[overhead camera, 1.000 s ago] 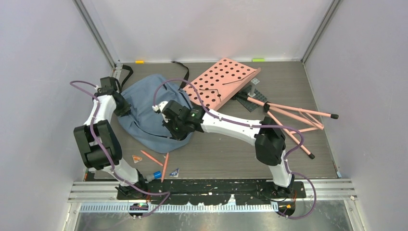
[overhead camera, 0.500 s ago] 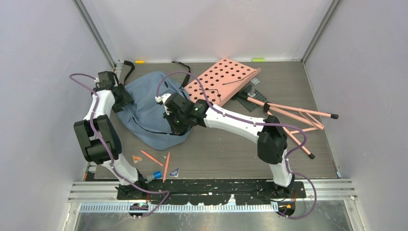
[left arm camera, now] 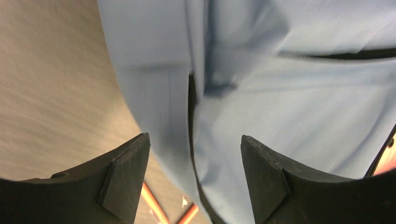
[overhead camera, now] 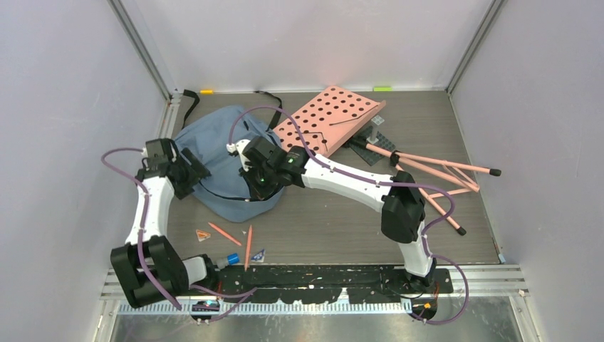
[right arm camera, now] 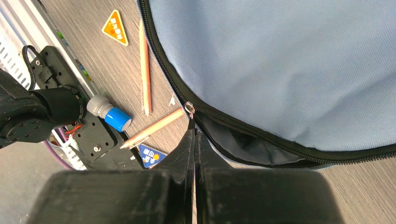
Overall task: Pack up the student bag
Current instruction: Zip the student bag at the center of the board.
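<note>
The student bag (overhead camera: pixel 214 146), dusty-blue fabric with black straps and zipper edging, lies crumpled at the left of the table. My left gripper (overhead camera: pixel 196 173) hovers open over its near-left part. In the left wrist view the left gripper (left arm camera: pixel 194 140) has blurred blue fabric (left arm camera: pixel 280 107), table and orange pencils below it and nothing between the fingers. My right gripper (overhead camera: pixel 256 188) is at the bag's near edge. In the right wrist view the right gripper (right arm camera: pixel 192 127) is shut on the zipper pull (right arm camera: pixel 189 108). The zipper gapes beside it, showing a dark inside (right arm camera: pixel 243 142).
Two orange pencils (overhead camera: pixel 225 234) (overhead camera: pixel 246 245), an orange triangle (overhead camera: pixel 204 234), a blue triangle (overhead camera: pixel 258 254) and a blue-capped cylinder (overhead camera: pixel 229 258) lie near the front rail. A pink perforated board (overhead camera: pixel 329 121) on a toppled pink stand (overhead camera: pixel 434 174) lies at the right.
My left gripper has opened, let go of the bag's left edge and swung toward the near side. The right gripper has stayed shut and drawn slightly back-left with the zipper.
</note>
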Robot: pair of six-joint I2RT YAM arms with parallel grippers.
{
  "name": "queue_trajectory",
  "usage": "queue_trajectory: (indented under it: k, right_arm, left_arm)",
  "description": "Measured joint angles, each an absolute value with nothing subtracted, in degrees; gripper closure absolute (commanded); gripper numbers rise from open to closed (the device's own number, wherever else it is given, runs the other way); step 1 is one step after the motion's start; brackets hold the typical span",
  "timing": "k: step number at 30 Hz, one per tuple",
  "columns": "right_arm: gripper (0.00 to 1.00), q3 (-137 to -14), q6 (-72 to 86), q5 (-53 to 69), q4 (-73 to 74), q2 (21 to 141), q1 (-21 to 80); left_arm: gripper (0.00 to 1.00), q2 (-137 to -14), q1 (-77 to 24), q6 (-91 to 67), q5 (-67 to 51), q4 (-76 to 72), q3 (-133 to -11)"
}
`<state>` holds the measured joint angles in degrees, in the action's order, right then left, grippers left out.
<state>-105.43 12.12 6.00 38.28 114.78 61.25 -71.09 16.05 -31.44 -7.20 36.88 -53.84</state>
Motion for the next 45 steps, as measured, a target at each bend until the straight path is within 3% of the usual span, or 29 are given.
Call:
queue_trajectory:
  k: [5, 7, 12, 14, 35, 45]
  right_arm:
    - [1.00, -105.6, 11.9, 7.0, 38.3, 114.8, 61.3]
    - [0.99, -105.7, 11.9, 7.2, 38.3, 114.8, 61.3]
    - [0.99, -105.7, 11.9, 7.5, 38.3, 114.8, 61.1]
    - [0.99, -105.7, 11.8, 7.5, 38.3, 114.8, 61.1]
    - [0.99, -96.5, 11.3, -4.9, 35.0, 107.1, 61.5]
    - [1.00, -94.6, 16.0, -6.0, 33.8, 106.5, 56.8]
  left_arm:
    - [0.31, -64.1, 14.6, -35.7, -9.5, 39.4, -46.2]
    - [0.44, -62.3, 14.2, -37.1, -10.3, 39.7, -45.0]
    - [0.89, -62.0, 14.0, -38.4, -11.2, 39.6, -44.6]
    - [1.00, -62.7, 14.0, -38.4, -11.2, 39.7, -44.6]
    - [1.00, -66.5, 18.7, -27.8, -7.5, 45.1, -50.4]
    - [1.00, -70.5, 20.3, -23.0, -6.0, 47.1, -54.2]
